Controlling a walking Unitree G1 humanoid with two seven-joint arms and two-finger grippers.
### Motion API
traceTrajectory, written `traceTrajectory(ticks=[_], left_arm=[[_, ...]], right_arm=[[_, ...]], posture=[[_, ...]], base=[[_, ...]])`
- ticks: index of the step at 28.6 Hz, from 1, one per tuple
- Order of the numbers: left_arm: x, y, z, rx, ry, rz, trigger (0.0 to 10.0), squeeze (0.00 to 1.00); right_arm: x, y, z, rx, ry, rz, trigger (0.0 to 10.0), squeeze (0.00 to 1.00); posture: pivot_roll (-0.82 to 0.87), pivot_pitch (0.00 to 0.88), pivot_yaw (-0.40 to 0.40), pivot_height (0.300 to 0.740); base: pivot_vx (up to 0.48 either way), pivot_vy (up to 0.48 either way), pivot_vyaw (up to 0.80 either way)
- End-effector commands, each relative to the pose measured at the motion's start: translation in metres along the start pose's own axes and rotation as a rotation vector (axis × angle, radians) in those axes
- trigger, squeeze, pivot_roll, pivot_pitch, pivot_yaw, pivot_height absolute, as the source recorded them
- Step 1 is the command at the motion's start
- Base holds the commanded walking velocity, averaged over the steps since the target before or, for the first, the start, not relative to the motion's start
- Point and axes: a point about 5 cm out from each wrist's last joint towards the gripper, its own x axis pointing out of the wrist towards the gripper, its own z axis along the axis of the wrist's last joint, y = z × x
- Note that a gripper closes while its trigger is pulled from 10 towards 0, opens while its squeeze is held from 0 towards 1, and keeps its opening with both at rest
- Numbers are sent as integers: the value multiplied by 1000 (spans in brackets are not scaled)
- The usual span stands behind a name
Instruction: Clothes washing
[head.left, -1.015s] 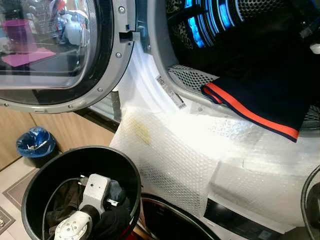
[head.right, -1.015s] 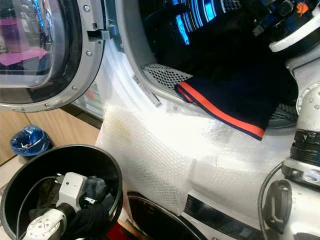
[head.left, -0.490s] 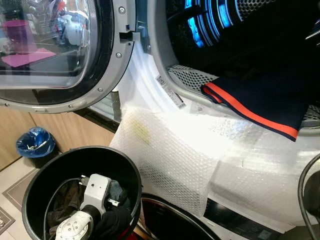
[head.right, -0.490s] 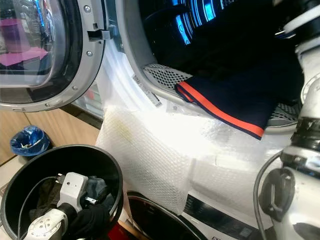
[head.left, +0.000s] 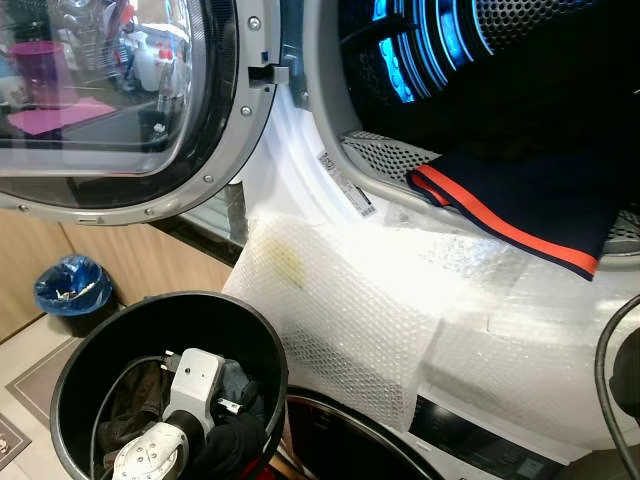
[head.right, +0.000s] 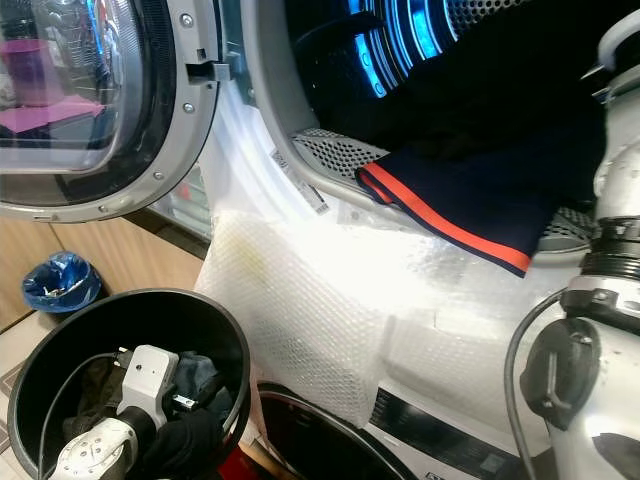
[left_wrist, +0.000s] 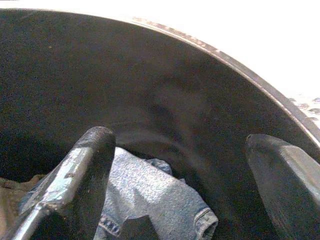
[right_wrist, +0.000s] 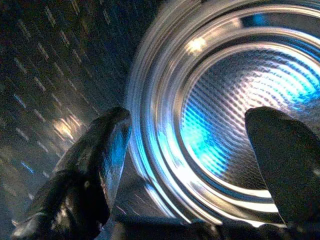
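denim garment (left_wrist: 150, 192) lies between the left gripper's (left_wrist: 185, 185) spread jaws inside the black bin (head.left: 150, 320); right gripper (right_wrist: 190, 165), jaws spread, faces the blue-lit drum (right_wrist: 235, 110).

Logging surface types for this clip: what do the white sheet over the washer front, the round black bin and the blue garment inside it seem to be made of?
The white sheet looks like clear plastic bubble wrap: rows of small glossy bubbles. The round black bin seems smooth moulded plastic with a dull sheen, though coated metal can't be excluded. The blue garment between the open left gripper fingers looks like faded denim: speckled weave, stitched hem.
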Motion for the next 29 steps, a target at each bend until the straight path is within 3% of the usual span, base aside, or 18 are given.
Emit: traceTrajectory(ticks=[1,3,5,7,8,9,12,14,16,19,22,23,25,29], left_arm=[[2,-8,-1,3,1,-40,10000,0],[4,-9,0,3,0,-43,10000,0],[5,-10,0,2,-1,-46,10000,0],[7,-13,0,-1,-3,-51,10000,0],[7,-13,0,-1,-3,-51,10000,0],[8,-14,0,-3,-5,-52,10000,0],[8,-15,0,-6,-9,-48,10000,0],[8,-15,0,-6,-10,-41,10000,0],[6,-13,-1,-5,-13,-24,10000,0],[4,-13,0,-6,-17,-14,10000,0],[0,-13,-3,-9,-14,5,10000,0],[0,-13,-3,-9,-14,5,10000,0],[-2,-11,-3,-8,-15,13,10000,0],[-3,-8,-2,-9,-22,37,10000,0]], right_arm=[[6,16,-6,-60,37,20,10000,0],[13,39,-22,27,98,58,10000,0],[18,52,-33,55,140,54,10000,0],[24,78,-52,101,235,72,10000,0],[24,78,-52,101,235,72,10000,0],[27,97,-57,132,266,111,10000,0],[31,133,-61,200,317,165,10000,0],[34,141,-59,213,330,144,10000,0],[37,143,-51,152,309,102,10000,0],[40,132,-43,124,286,18,10000,0],[47,107,-17,177,209,-120,10000,0],[47,107,-17,177,209,-120,10000,0],[49,86,2,181,150,-228,10000,0],[47,52,31,20,48,-388,10000,0]], posture=[[-19,91,-43,740],[-29,88,-47,740],[-31,86,-50,740],[-26,81,-57,740],[-26,81,-57,740],[-15,76,-68,740],[6,65,-84,740],[16,61,-90,740],[43,54,-104,740],[75,47,-119,740],[93,47,-125,740],[93,47,-125,740],[97,53,-127,740],[95,58,-129,740]], base=[[0,0,0],[0,0,0],[0,0,0],[0,0,0],[0,0,0],[0,0,0],[0,0,0],[0,0,0],[0,0,0],[0,0,0],[0,0,0],[0,0,0],[0,0,0],[0,0,0]])
